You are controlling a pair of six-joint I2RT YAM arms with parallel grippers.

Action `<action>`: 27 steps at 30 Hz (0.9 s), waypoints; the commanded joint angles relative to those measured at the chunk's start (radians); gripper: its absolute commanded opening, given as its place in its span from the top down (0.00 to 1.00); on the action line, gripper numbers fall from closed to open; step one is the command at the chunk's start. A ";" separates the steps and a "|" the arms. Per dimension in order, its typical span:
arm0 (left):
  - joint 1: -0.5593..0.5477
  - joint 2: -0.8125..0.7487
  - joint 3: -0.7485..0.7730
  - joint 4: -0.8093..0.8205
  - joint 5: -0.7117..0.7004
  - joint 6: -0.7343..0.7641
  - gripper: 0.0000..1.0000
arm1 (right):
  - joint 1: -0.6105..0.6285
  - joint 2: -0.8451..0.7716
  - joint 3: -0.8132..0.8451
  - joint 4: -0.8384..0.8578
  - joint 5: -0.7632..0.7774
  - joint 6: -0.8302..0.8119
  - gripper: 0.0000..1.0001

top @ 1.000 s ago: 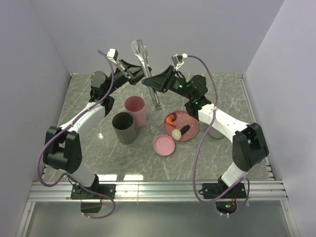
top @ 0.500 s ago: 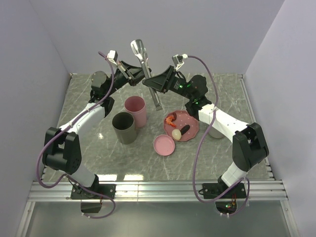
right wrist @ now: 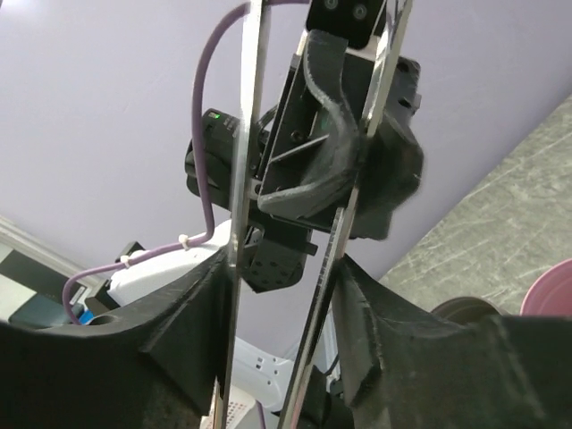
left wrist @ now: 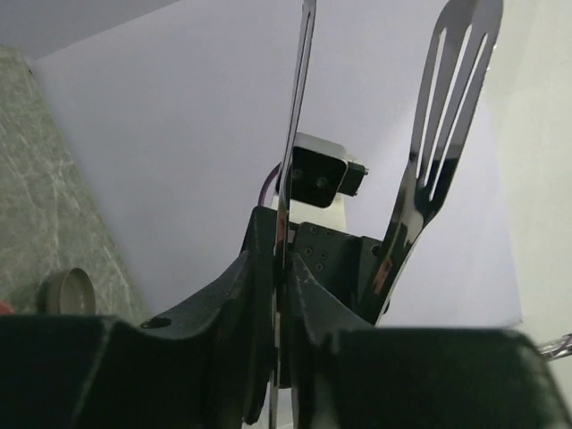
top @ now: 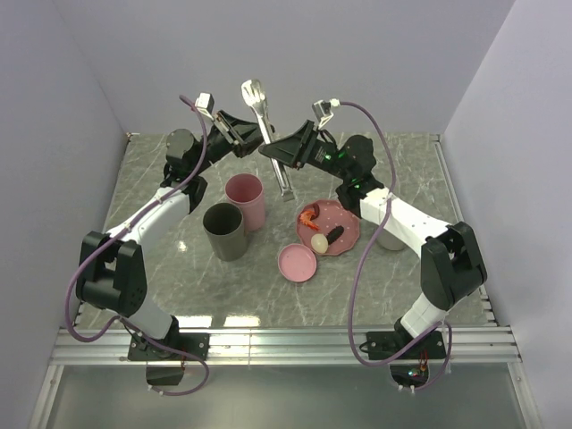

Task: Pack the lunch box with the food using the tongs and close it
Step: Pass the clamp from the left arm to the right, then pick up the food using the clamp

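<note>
The grey metal tongs [top: 268, 134] hang in the air over the back of the table, wide tips up, between both grippers. My left gripper [top: 247, 134] [left wrist: 281, 259] is slightly open around one arm of the tongs [left wrist: 299, 134]; the other arm stands free to its right. My right gripper [top: 282, 148] [right wrist: 281, 277] holds both arms of the tongs [right wrist: 246, 134] between its fingers, each arm against a pad. The food lies on a pink plate [top: 351, 223]: shrimp [top: 308, 215], cream lump [top: 319, 241], brown stick [top: 335, 234]. The lunch box shows as a pink tub [top: 244, 192], a grey tub [top: 223, 231] and a pink lid [top: 297, 262].
A grey round container [top: 390, 239] stands partly hidden behind my right forearm; it also shows low on the left as a grey round container [left wrist: 67, 290]. Purple walls close in the marble table on three sides. A metal rail runs along the near edge.
The tongs' wide tips have shifted slightly right and down and turned a little. Both arms have stayed almost where they were.
</note>
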 commanded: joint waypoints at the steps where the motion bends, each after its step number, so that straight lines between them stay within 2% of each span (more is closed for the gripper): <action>1: -0.002 -0.043 -0.012 0.001 0.019 0.025 0.70 | -0.027 -0.030 0.006 0.076 0.013 -0.022 0.48; 5: 0.012 -0.047 -0.017 -0.015 0.028 0.033 0.57 | -0.053 -0.052 -0.012 0.082 0.003 -0.014 0.50; 9: 0.018 -0.049 -0.018 -0.019 0.048 0.043 0.50 | -0.070 -0.067 -0.008 0.085 -0.012 -0.014 0.50; 18: 0.041 -0.085 -0.040 -0.024 0.128 0.080 0.42 | -0.128 -0.087 -0.006 0.103 -0.055 0.022 0.50; 21: 0.076 -0.113 -0.031 -0.088 0.178 0.156 0.40 | -0.181 -0.119 0.002 -0.011 -0.095 -0.049 0.49; 23: 0.108 -0.130 -0.009 -0.198 0.217 0.232 0.35 | -0.237 -0.153 0.009 -0.158 -0.145 -0.151 0.50; 24: 0.117 -0.142 0.029 -0.247 0.226 0.328 0.33 | -0.254 -0.165 0.015 -0.227 -0.159 -0.198 0.49; 25: 0.137 -0.147 0.048 -0.307 0.247 0.373 0.32 | -0.289 -0.193 0.031 -0.371 -0.179 -0.311 0.49; 26: 0.145 -0.151 0.063 -0.381 0.260 0.444 0.24 | -0.303 -0.207 0.043 -0.448 -0.188 -0.374 0.49; 27: 0.153 -0.156 0.109 -0.441 0.264 0.489 0.23 | -0.320 -0.220 0.055 -0.526 -0.191 -0.437 0.49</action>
